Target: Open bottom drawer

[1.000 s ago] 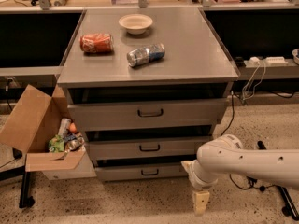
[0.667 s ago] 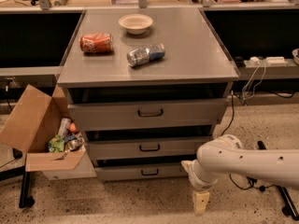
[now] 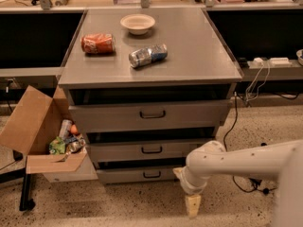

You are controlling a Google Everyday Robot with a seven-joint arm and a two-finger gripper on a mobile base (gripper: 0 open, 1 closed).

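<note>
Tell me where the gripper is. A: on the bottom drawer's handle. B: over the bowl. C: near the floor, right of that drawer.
C: the gripper hangs low by the floor, right of the bottom drawer, apart from its handle.

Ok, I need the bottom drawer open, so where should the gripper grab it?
By the dark bar handle centred on the bottom drawer front, coming straight in from the front: it lies horizontal, the only hold on a flat panel. The gripper hangs low, to its right.
</note>
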